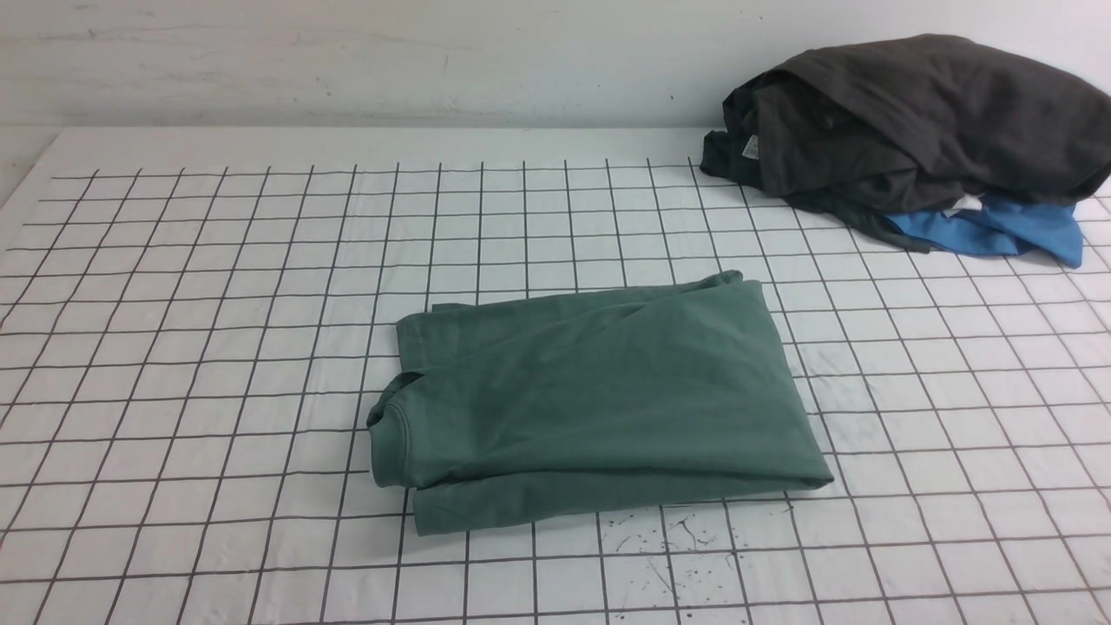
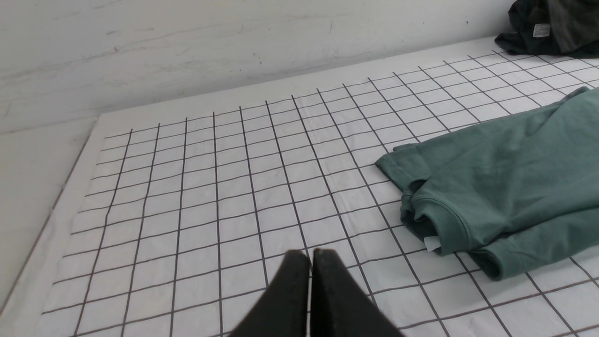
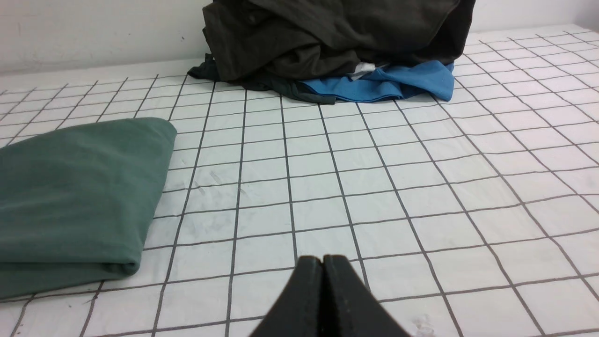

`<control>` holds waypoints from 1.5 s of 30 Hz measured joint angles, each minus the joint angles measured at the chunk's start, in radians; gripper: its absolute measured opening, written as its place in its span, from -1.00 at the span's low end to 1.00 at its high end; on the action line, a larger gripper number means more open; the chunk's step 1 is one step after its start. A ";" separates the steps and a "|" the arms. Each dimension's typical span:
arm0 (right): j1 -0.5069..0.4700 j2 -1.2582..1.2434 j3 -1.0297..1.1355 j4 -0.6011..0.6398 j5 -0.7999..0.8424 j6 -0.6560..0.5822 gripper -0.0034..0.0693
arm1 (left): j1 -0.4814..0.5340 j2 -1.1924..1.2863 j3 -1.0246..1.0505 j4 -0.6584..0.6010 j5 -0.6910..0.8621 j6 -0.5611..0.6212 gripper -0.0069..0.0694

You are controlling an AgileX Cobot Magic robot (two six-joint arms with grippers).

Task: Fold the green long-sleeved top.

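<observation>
The green long-sleeved top [image 1: 599, 391] lies folded into a flat rectangle in the middle of the grid-marked table, its ribbed neck at the left end. In the left wrist view the green top [image 2: 505, 187] shows its collar and a white neck label. In the right wrist view the green top [image 3: 75, 196] shows its smooth folded end. My left gripper [image 2: 311, 255] is shut with nothing in it, above bare grid, apart from the top. My right gripper [image 3: 323, 260] is shut and empty too, over bare grid beside the top. Neither arm shows in the front view.
A heap of dark grey garments [image 1: 911, 121] lies over a bright blue garment [image 1: 998, 230] at the back right of the table. A white wall [image 1: 347, 61] runs along the far edge. Small ink specks [image 1: 668, 547] mark the cloth in front of the top.
</observation>
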 joint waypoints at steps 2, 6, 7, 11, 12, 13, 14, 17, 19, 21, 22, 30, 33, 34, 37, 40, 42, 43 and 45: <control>0.000 0.000 0.000 0.000 0.000 -0.004 -0.94 | 0.000 -0.001 0.000 0.000 0.000 0.000 -0.84; 0.000 0.000 0.000 0.000 0.000 -0.007 -0.94 | 0.000 -0.001 0.002 0.000 0.000 0.000 -0.84; 0.000 0.000 0.000 0.000 0.000 -0.007 -0.94 | 0.000 -0.001 0.003 0.000 0.000 0.000 -0.84; 0.000 0.000 0.000 0.000 0.000 -0.007 -0.94 | 0.000 -0.001 0.010 0.000 0.000 0.000 -0.84; 0.000 0.000 0.000 0.000 0.000 -0.007 -0.94 | 0.000 -0.001 0.012 0.000 0.001 0.000 -0.84; 0.000 0.000 0.000 0.000 0.000 -0.007 -0.94 | 0.000 -0.001 0.012 0.000 0.001 0.000 -0.84; 0.000 0.000 0.000 0.000 0.000 -0.007 -0.94 | 0.000 -0.001 0.012 0.000 0.001 0.000 -0.84; 0.000 0.000 0.000 0.000 0.000 -0.007 -0.94 | 0.000 -0.001 0.012 0.000 0.001 0.000 -0.84; 0.000 0.000 0.000 0.000 0.000 -0.007 -0.94 | 0.000 -0.001 0.012 0.000 0.001 0.000 -0.84; 0.000 0.000 0.000 0.000 0.000 -0.007 -0.94 | 0.000 -0.001 0.012 0.000 0.001 0.000 -0.84; 0.000 0.000 0.000 0.000 0.000 -0.007 -0.94 | 0.000 -0.001 0.012 0.000 0.001 0.000 -0.84; 0.000 0.000 0.000 0.000 0.000 -0.007 -0.94 | 0.000 -0.001 0.012 0.000 0.001 0.000 -0.84; 0.000 0.000 0.000 0.000 0.000 -0.007 -0.94 | 0.000 -0.001 0.012 0.000 0.001 0.000 -0.84; 0.000 0.000 0.000 0.000 0.000 -0.007 -0.94 | 0.000 -0.001 0.012 0.000 0.001 0.000 -0.84; 0.000 0.000 0.000 0.000 0.000 -0.007 -0.94 | 0.000 -0.001 0.012 0.000 0.001 0.000 -0.84; 0.000 0.000 0.000 0.000 0.000 -0.007 -0.94 | 0.000 -0.001 0.017 -0.001 0.000 0.000 -0.84; 0.000 0.000 0.000 0.000 0.000 -0.007 -0.94 | 0.000 -0.001 0.037 0.000 -0.011 0.000 -0.84; 0.000 0.000 0.000 0.000 0.000 -0.007 -0.94 | 0.000 -0.001 0.048 -0.001 -0.029 0.000 -0.84; 0.000 0.000 0.000 0.000 0.000 -0.007 -0.94 | 0.009 -0.001 0.080 -0.001 -0.084 0.001 -0.84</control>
